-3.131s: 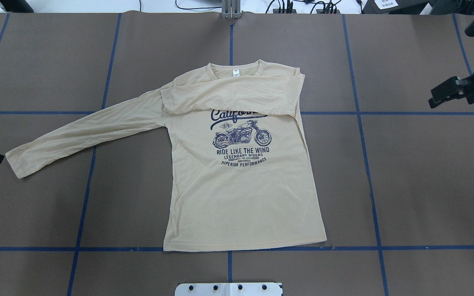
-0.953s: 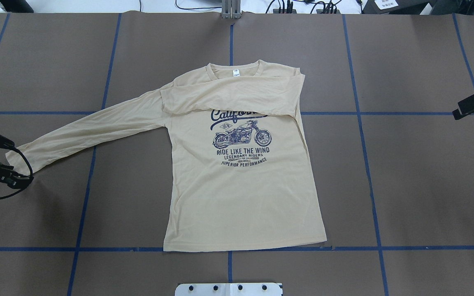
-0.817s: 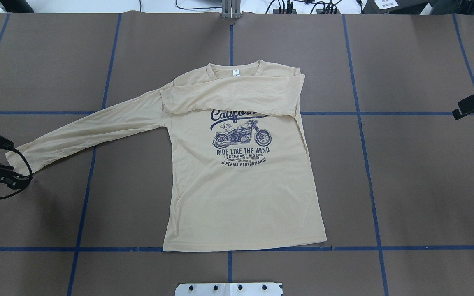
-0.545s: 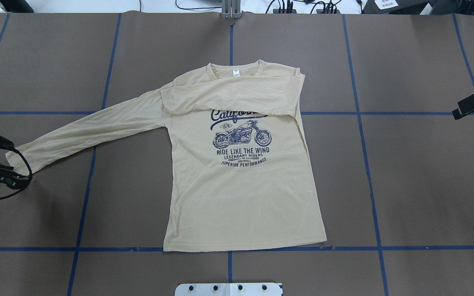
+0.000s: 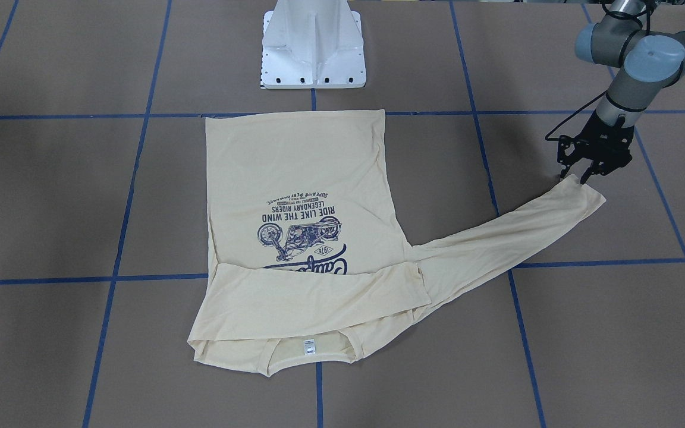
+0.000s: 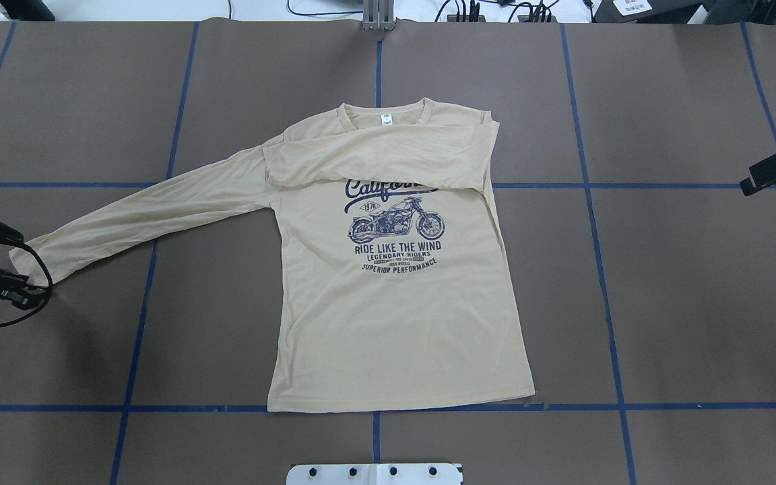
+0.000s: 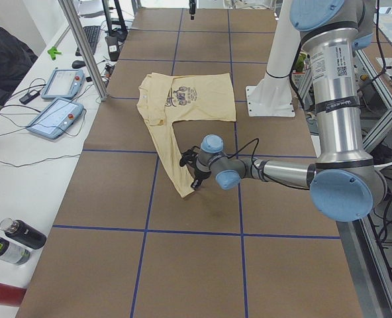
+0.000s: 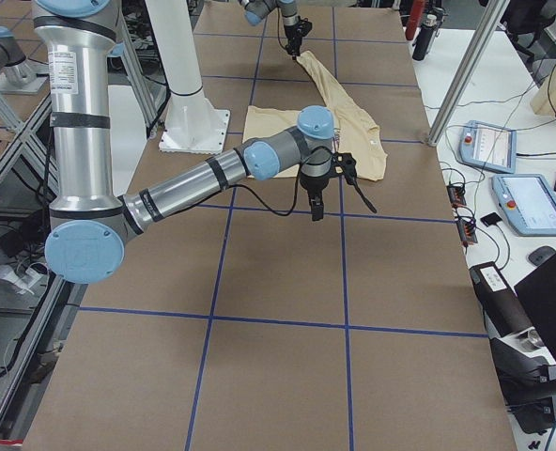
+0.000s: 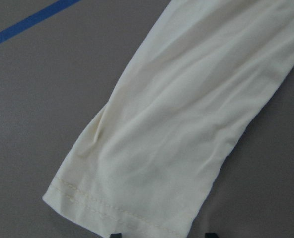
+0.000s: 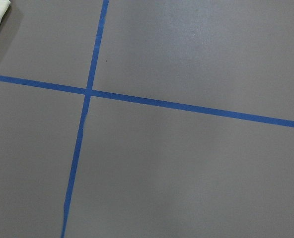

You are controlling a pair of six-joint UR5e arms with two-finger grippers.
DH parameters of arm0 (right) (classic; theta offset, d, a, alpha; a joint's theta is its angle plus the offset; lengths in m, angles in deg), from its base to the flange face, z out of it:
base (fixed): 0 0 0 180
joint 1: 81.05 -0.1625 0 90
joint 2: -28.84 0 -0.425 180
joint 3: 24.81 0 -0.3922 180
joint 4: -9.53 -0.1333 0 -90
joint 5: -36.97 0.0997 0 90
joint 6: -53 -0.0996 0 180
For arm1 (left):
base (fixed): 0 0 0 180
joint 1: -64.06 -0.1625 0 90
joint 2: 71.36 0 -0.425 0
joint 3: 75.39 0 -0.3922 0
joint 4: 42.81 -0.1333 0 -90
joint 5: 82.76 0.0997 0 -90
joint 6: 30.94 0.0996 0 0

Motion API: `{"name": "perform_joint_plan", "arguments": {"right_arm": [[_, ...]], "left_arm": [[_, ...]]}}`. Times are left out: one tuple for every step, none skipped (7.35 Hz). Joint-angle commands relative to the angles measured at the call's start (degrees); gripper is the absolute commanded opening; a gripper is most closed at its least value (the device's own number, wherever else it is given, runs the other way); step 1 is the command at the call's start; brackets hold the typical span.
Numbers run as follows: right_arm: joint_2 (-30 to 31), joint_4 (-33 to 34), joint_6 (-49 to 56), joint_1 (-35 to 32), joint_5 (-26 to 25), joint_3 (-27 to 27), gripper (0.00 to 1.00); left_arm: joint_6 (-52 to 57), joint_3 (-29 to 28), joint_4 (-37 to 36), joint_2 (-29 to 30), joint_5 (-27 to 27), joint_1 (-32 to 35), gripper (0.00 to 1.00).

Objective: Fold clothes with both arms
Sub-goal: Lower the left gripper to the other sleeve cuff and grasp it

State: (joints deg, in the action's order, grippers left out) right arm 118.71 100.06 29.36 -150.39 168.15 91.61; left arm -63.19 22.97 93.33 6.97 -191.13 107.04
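The brown surface [image 6: 664, 303], gridded with blue tape [image 6: 603, 269], carries 1 cream shirt [image 6: 395, 323] lying flat, print [image 6: 396, 229] up, hem toward the robot. The left arm [image 5: 634, 59] reaches low to the outstretched sleeve [image 6: 145, 215]. The right arm [image 8: 193, 178] hangs over bare surface, well apart from the shirt. The other sleeve [image 6: 374, 158] lies folded across the chest, covering part of the print. The left hand [image 5: 575, 173] sits at the cuff [image 9: 122, 208], its 2 fingertips [image 9: 115, 234] apart, nothing clamped. The right hand is open and empty.
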Motion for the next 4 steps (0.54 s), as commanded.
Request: {"name": "perform_joint_plan", "arguments": {"right_arm": [[0.0, 0.0, 0.0, 0.0, 0.0, 0.1, 1.00], [0.0, 0.0, 0.0, 0.0, 0.0, 0.1, 1.00], [0.0, 0.0, 0.0, 0.0, 0.0, 0.1, 1.00], [0.0, 0.0, 0.0, 0.0, 0.0, 0.1, 1.00]], "left_arm": [[0.1, 0.4, 0.0, -0.2, 0.0, 0.3, 0.00], [0.3, 1.3, 0.0, -0.7, -0.2, 0.6, 0.00], [2.8, 4.0, -0.5, -1.3, -1.4, 1.1, 0.00], [4.3, 6.5, -1.2, -1.9, -5.1, 2.3, 0.00]]}}
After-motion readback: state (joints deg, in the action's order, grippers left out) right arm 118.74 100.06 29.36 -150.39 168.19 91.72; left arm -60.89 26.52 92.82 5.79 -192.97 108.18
